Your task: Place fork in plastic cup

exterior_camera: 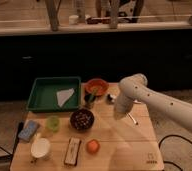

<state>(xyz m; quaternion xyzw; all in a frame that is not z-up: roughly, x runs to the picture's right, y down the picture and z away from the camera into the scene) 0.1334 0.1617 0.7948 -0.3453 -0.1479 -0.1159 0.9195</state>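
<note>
The white arm comes in from the right, and its gripper (120, 113) points down over the right middle of the wooden table (124, 150). The slim silver fork (133, 119) shows at the table surface just right of the gripper's tip; I cannot tell whether it is held. The green plastic cup (53, 123) stands at the left, far from the gripper, with the dark bowl (82, 120) between them.
A green tray (41, 102) holding a white napkin (65, 96) is at the back left. An orange bowl (96, 87) and a white-handled utensil (110, 97) are behind the gripper. A blue sponge (29, 130), white cup (40, 147), dark packet (72, 151) and orange fruit (93, 146) line the front.
</note>
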